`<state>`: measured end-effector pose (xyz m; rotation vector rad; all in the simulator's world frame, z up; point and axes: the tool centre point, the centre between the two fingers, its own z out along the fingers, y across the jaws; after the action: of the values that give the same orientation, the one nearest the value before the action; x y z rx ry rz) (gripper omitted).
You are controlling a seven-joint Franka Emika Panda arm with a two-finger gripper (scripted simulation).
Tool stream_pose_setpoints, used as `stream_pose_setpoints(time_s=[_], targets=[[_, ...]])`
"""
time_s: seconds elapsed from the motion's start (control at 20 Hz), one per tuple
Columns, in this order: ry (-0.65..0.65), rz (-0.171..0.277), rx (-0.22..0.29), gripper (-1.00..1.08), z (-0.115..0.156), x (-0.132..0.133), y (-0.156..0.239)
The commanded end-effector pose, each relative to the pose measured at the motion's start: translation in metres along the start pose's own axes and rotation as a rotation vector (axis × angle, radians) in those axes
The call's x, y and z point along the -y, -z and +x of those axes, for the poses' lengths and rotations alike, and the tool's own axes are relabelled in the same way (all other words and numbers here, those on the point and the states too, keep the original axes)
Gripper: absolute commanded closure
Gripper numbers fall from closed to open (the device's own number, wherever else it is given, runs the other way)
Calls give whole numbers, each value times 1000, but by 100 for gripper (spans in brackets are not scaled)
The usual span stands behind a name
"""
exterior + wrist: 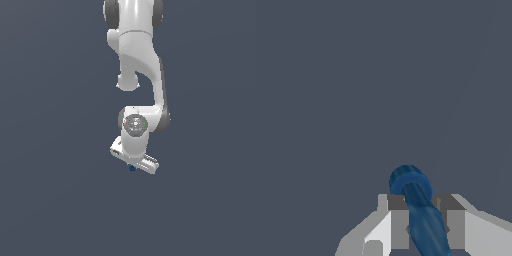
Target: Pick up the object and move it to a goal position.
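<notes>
The exterior view is taken from a raised position well back from the arm (137, 75), which is cut off by the top edge and seen against a plain dark grey ground, with the gripper (134, 161) shown small near the middle of the picture. The wrist view is taken from on the wrist itself, very close, looking along the fingers (400, 220) towards the same grey ground. Shared by both views are the gripper's tips and the dark blue object (418, 210) between them, a mere speck in the exterior view (132, 168).
</notes>
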<state>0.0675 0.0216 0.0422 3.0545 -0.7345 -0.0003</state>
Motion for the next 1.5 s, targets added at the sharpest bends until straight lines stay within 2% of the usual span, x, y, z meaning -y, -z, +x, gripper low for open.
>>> stream_pose_setpoints(time_s=[0.0, 0.35, 0.7, 1.45], targets=[[0, 0, 0, 108, 0, 0, 0], [0, 0, 0, 108, -4, -4, 9], [0, 1, 0, 108, -15, -17, 36], [0, 2, 1, 108, -61, -68, 148]])
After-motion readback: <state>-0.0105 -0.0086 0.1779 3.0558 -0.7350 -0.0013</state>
